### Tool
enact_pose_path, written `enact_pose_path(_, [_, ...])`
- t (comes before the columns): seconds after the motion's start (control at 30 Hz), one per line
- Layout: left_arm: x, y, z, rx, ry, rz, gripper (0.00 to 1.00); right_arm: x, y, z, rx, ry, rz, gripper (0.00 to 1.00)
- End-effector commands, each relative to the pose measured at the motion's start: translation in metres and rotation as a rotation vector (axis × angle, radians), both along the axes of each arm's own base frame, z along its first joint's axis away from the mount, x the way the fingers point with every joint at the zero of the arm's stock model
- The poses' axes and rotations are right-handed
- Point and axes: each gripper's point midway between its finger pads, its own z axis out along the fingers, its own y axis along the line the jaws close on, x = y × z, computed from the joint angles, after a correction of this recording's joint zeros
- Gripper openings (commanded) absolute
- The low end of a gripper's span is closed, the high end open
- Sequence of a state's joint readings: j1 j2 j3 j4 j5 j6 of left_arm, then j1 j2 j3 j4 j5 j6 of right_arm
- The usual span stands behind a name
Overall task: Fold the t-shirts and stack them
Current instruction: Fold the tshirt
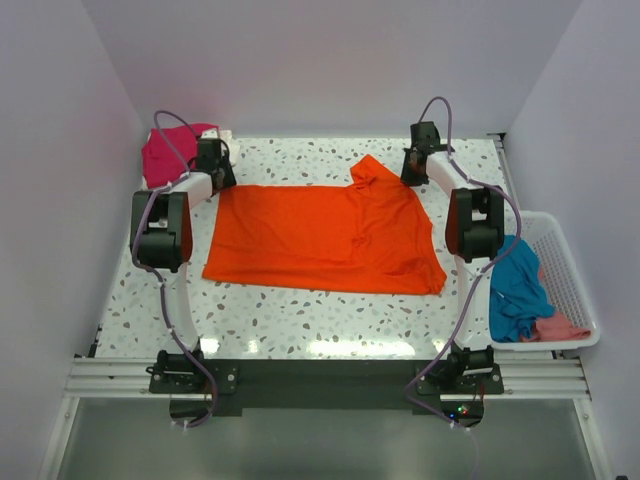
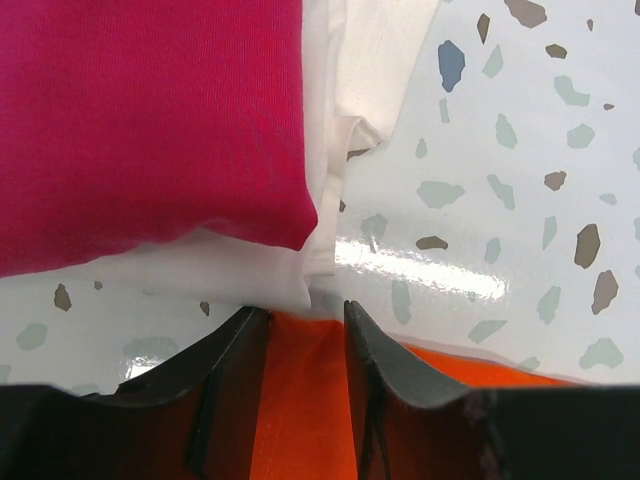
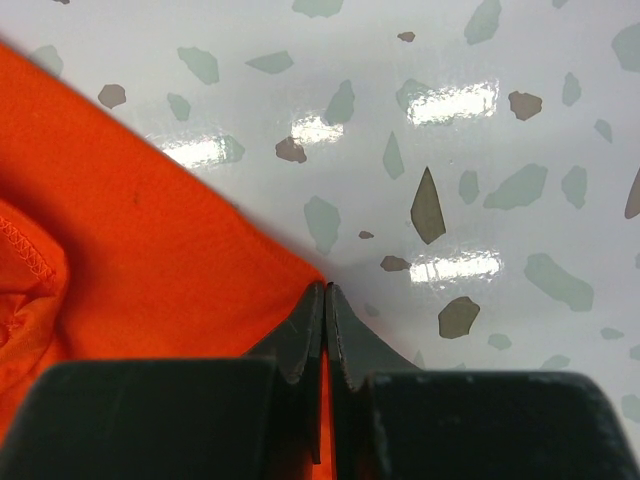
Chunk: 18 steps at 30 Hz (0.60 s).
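Pinching only the thin corner edge of the orange t-shirt (image 1: pixel 320 235), the right end effector (image 3: pixel 325 300), jaws pressed together on it, is risking a slip once the cloth rises, while the left end effector (image 2: pixel 305 325) is standing jaws apart astride orange cloth, its grip impossible to tell; an uneven lift would be skewing the fold or nudging the magenta t-shirt (image 2: pixel 150 120) and white t-shirt (image 2: pixel 250 275) stacked just beyond. The orange t-shirt is lying spread across the middle of the desk (image 1: pixel 300 320), mostly flat, softly creased, a sleeve bunching at upper right.
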<state>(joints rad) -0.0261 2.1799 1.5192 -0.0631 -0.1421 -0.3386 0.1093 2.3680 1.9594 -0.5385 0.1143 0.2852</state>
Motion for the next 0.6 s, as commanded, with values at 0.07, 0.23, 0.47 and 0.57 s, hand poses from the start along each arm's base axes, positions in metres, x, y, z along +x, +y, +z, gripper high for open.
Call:
enact_pose_path(0.07, [0.015,0.005,0.028,0.016,-0.072,-0.012,0.4,0.008,-0.003,0.023,-0.007,-0.05,0.008,0.0])
enact_pose_path(0.23, [0.012,0.01,0.02,0.036,-0.036,0.009,0.33,0.008,-0.002,0.022,0.0,-0.048,0.008,0.0])
enact_pose_path(0.47, [0.009,0.013,0.011,0.049,-0.011,0.018,0.23,0.008,-0.003,0.027,0.007,-0.057,0.005,0.0])
enact_pose_path(0.57, [0.009,0.013,0.01,0.05,-0.009,0.013,0.25,0.008,-0.005,0.029,0.013,-0.061,0.002,0.0])
